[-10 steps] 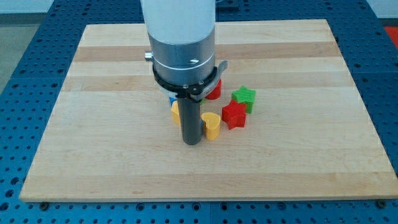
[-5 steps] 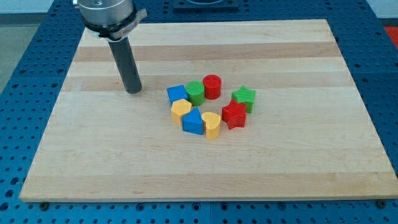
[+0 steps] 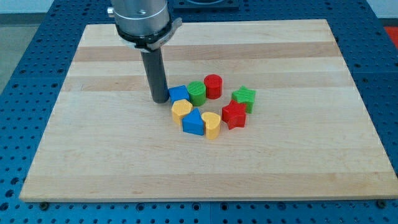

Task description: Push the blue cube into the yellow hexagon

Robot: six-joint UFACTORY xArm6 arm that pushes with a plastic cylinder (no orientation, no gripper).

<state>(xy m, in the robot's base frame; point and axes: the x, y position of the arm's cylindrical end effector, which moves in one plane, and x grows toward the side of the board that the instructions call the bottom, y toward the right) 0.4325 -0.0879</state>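
The blue cube (image 3: 179, 94) sits near the board's middle, just above the yellow hexagon (image 3: 181, 110), and the two touch or nearly touch. My tip (image 3: 160, 99) stands right at the cube's left side, touching it or almost so. The dark rod rises from there to the arm's grey and white body at the view's top.
A green block (image 3: 197, 92) and a red cylinder (image 3: 212, 86) lie right of the cube. A second blue block (image 3: 193, 122) and a yellow heart (image 3: 211, 124) lie below the hexagon. A red star (image 3: 234, 115) and a green star (image 3: 244, 97) lie further right. The wooden board (image 3: 93, 155) bears them all.
My tip moved from below the cluster to the upper left of the board, then right and slightly down to the blue cube's left side. The blue cube, green block and red cylinder have shifted slightly right; the other blocks have not visibly moved.
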